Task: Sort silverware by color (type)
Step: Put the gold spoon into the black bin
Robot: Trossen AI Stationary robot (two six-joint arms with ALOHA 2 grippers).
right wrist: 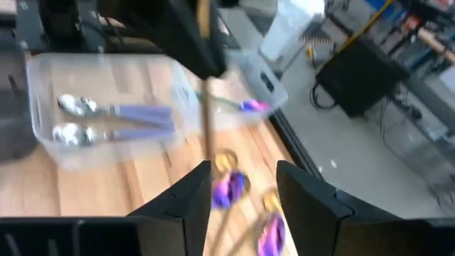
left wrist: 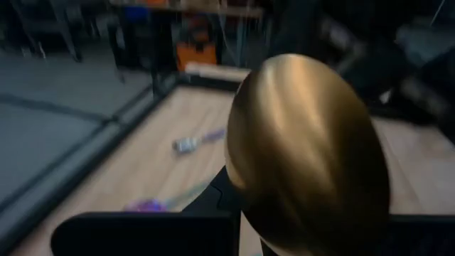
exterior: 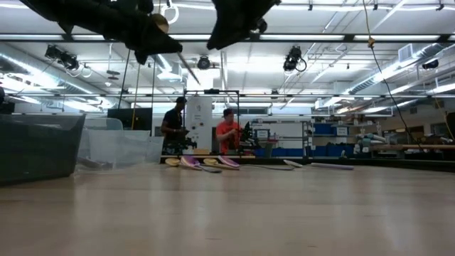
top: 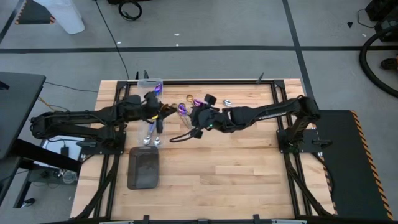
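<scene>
Left gripper (top: 157,112) clamps gold spoon (left wrist: 306,153); right gripper (right wrist: 242,188) apparently open.

The gold spoon (left wrist: 306,153) apparently hides the left jaws.

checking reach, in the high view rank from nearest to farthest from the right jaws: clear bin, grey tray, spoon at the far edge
From the right gripper:
1. Clear bin, toward the left arm.
2. Spoon at the far edge, on its other side; nearly tied with the bin.
3. Grey tray, near the front-left, farthest.

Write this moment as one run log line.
left end effector: shut on gold spoon | right end effector: open, spoon handle between fingers | plastic bin: three spoons
</scene>
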